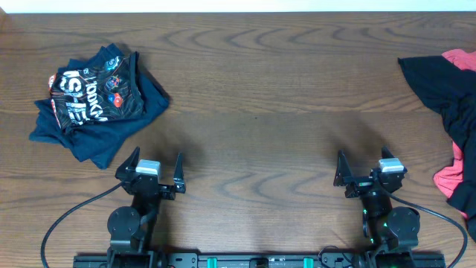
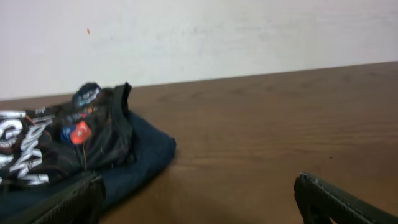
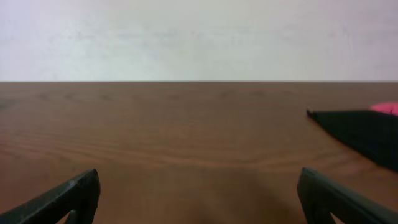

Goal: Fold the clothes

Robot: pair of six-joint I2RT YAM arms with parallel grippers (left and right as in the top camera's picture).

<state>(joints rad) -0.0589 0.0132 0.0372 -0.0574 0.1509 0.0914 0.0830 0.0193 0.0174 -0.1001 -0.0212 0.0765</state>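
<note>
A folded stack of clothes lies at the far left: a black printed garment [image 1: 95,91] on top of a navy one [image 1: 97,141]. It also shows in the left wrist view [image 2: 68,140]. A heap of unfolded clothes lies at the right edge: a black T-shirt [image 1: 439,88] with coral-red fabric [image 1: 450,179] under it. Its black edge [image 3: 364,130] shows in the right wrist view. My left gripper [image 1: 156,165] is open and empty near the front edge, below the folded stack. My right gripper [image 1: 363,165] is open and empty, left of the heap.
The wooden table [image 1: 253,97] runs bare between the two piles. A pale wall [image 3: 199,37] stands behind the far edge. The arm bases and cables sit at the front edge.
</note>
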